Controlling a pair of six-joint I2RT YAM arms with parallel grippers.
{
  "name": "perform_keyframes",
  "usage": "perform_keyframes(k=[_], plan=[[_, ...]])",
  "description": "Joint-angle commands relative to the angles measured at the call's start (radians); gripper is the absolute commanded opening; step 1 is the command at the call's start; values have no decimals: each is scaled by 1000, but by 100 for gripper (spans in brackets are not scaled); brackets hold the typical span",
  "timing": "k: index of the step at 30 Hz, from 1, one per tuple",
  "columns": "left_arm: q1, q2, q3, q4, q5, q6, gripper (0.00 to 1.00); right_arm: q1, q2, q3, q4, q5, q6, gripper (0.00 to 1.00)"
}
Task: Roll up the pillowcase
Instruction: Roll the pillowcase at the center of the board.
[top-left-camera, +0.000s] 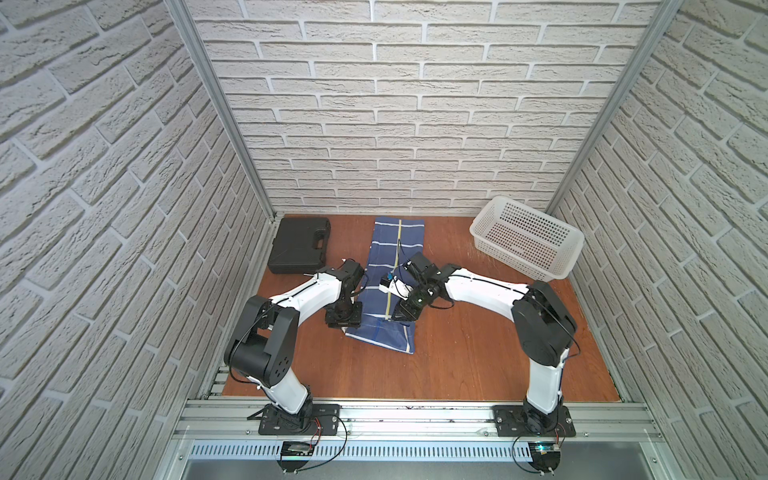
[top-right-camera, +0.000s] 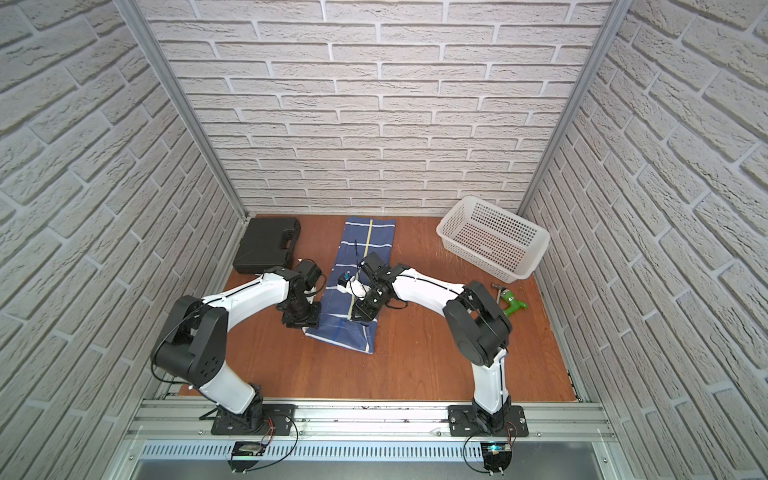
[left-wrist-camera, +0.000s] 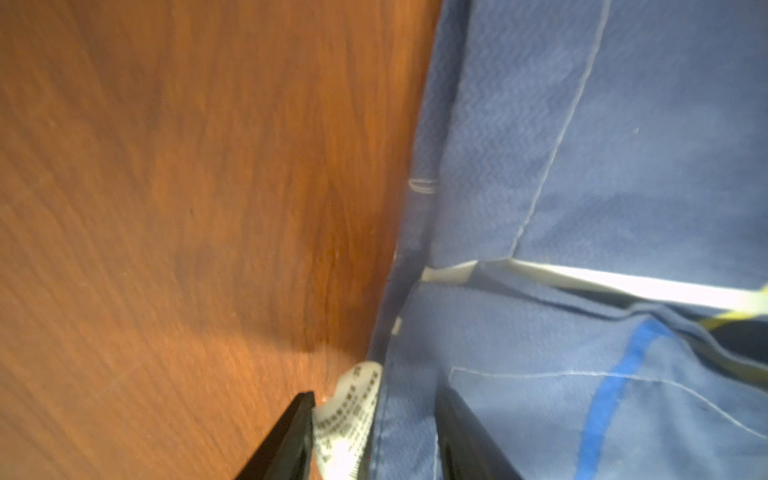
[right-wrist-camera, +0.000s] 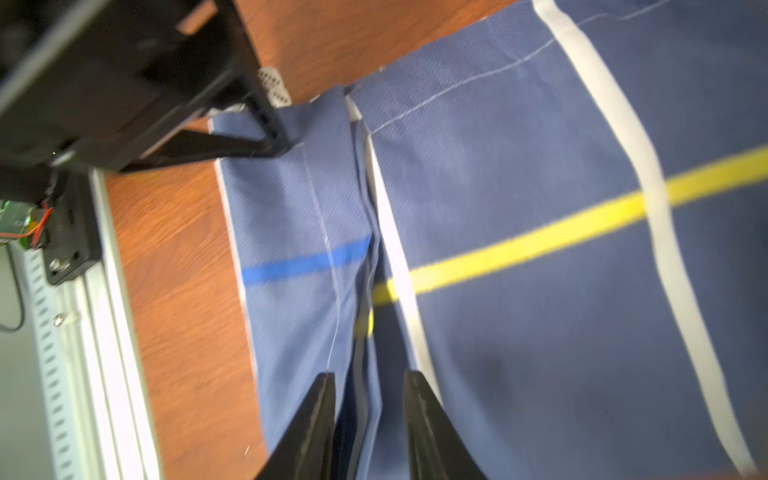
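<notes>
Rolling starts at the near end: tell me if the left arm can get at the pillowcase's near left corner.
Probably yes. The left tool sits at that corner of the pillowcase, jaws apart astride its edge and white care label; the right tool is farther along, not blocking.

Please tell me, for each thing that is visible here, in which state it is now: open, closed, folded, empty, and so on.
pillowcase: spread flat, near end folded over once, not rolled yet.
left hand: open, astride the pillowcase's side edge.
right hand: open, astride the fold.
black case: closed.
white basket: upright, empty.
green tool: lying on its side.
</notes>
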Motion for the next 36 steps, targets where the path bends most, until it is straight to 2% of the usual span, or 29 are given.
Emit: perform_keyframes(k=[1,6,12,15,19,25,31,36], plan=[[2,7,-26,-20,-15,12,49,8,-111,-79,7,24,65,36],[3,14,-29,-25,-11,23,48,30,-144,-140,-15,135,66,40],[-1,16,-29,-40,-15,28,46,30,-110,-138,15,122,69,44],[-6,20,-37,-37,-17,25,46,31,-88,-149,40,146,76,39],[-8,15,-44,-41,-16,20,44,29,-52,-157,79,224,44,27],[-30,10,-38,-69,-34,13,43,30,-7,-160,114,240,19,23],[-48,3,-53,-78,-43,-11,43,33,-31,-186,117,304,-4,26],[-47,10,-48,-73,-47,-12,43,57,-140,-188,96,374,-43,36]])
